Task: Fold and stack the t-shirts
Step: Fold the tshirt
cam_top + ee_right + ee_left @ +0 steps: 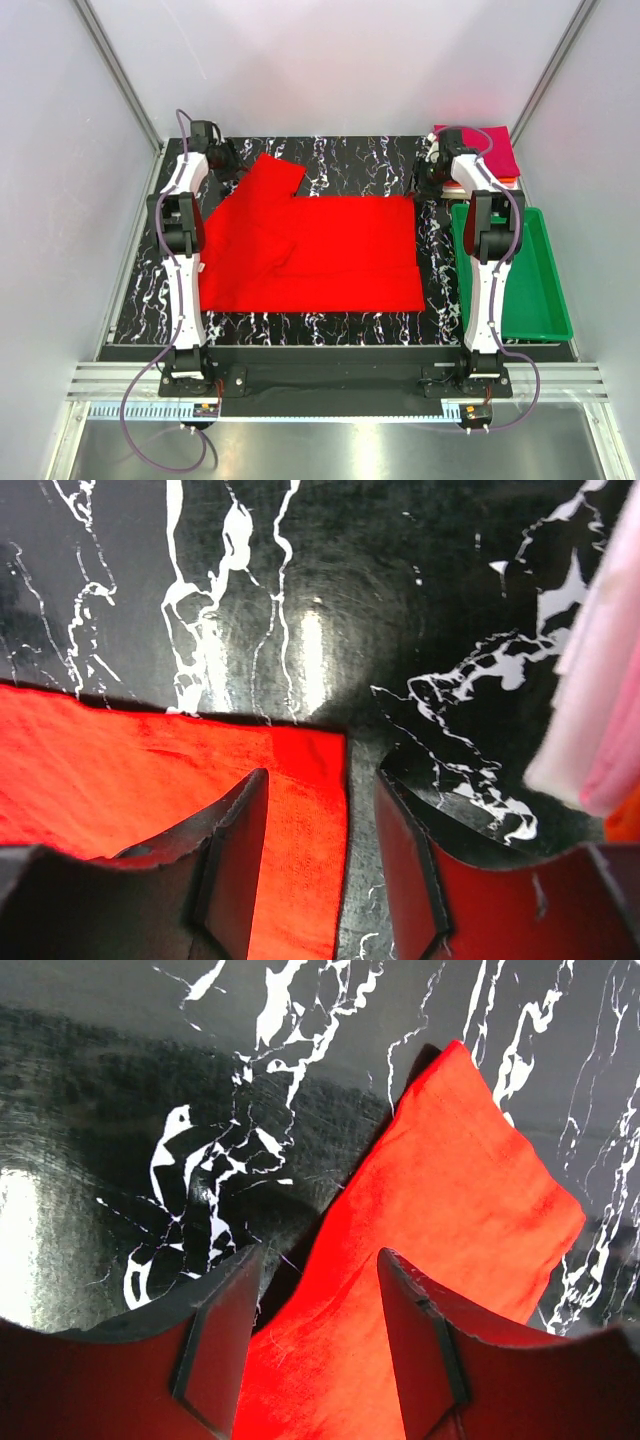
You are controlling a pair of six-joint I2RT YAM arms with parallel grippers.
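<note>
A bright red t-shirt point(320, 250) lies spread on the black marbled mat, one sleeve point(275, 172) pointing to the far left. My left gripper point(228, 160) hovers at that sleeve. In the left wrist view it point(320, 1265) is open, with the red sleeve point(450, 1190) lying flat beneath and between the fingers. My right gripper point(426, 180) is at the shirt's far right corner. Its wrist view shows it point(322, 790) open, straddling the edge of the red cloth point(150, 760). Folded t-shirts point(482, 148), magenta on top, are stacked at the back right.
A green plastic tray point(553, 290) sits along the right side of the mat point(360, 160), next to the right arm. The folded stack's pale edge point(600, 680) shows close to the right gripper. White walls enclose the table on three sides.
</note>
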